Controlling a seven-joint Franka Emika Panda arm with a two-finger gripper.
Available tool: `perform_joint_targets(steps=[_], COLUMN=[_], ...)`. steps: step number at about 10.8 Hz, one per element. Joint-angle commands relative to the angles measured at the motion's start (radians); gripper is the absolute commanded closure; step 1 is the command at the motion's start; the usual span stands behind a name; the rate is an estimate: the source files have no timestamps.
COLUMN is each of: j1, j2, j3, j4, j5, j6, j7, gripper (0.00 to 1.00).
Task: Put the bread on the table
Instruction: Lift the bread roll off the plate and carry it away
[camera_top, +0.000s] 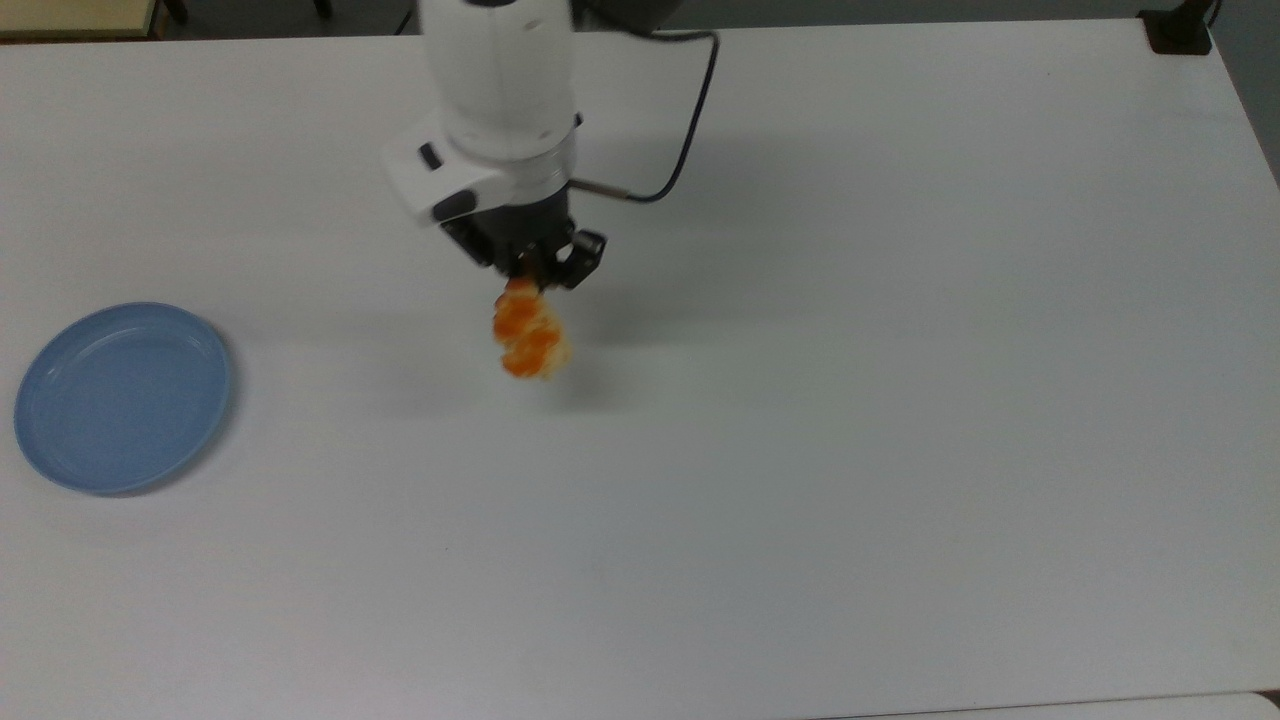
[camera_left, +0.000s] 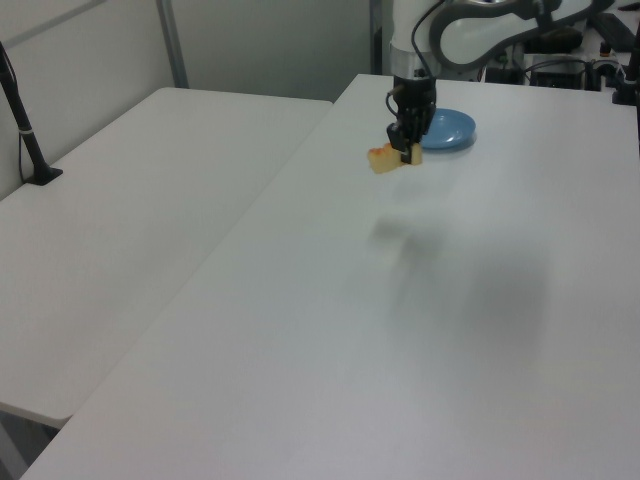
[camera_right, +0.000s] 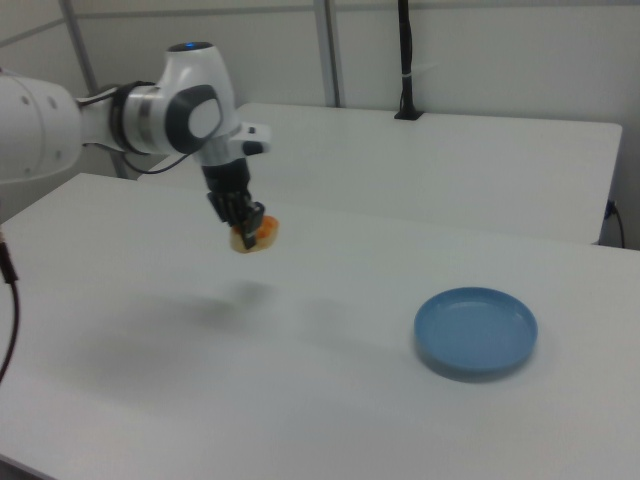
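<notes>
Top view: the gripper (camera_top: 535, 270) hangs over the counter (camera_top: 900, 450), nearer the counter's far edge than its near one, and its fingers are pinched on one end of the bread (camera_top: 530, 340). The roll hangs from that end, clear of the surface, with a soft shadow on the counter just beside it. The blue plate (camera_top: 120, 397) lies well apart, near the top view's left edge of the counter, and holds nothing.

In the right view the bread (camera_right: 256, 236) dangles from the gripper (camera_right: 245, 220) above the counter (camera_right: 330, 400), its shadow lower down on the white top, so it is plainly airborne; the plate (camera_right: 475, 331) sits off to the right view's right. The left view shows the same: the bread (camera_left: 384, 158) held beside the gripper (camera_left: 407, 146), with the plate (camera_left: 447, 127) behind it.

The roll looks light and probably soft, so it should need little squeeze; too much would likely dent it. The glazed bumps may be slick or sticky. Held by 1 end, it can swing or pivot, so a grip across the middle of the pale sides would likely be steadier. It looks fit for a low, gentle release onto the flat top.
</notes>
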Motion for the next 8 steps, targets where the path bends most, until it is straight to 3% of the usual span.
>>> perform_joint_targets(steps=[1,8], j1=[0.012,0.049], j2=[-0.292,-0.267], j3=[0.023,0.023], j4=[-0.373,-0.600], j5=[-0.013,-0.051], j6=[-0.006,0.078], j7=[-0.083,-0.085], gripper=[0.81,0.80])
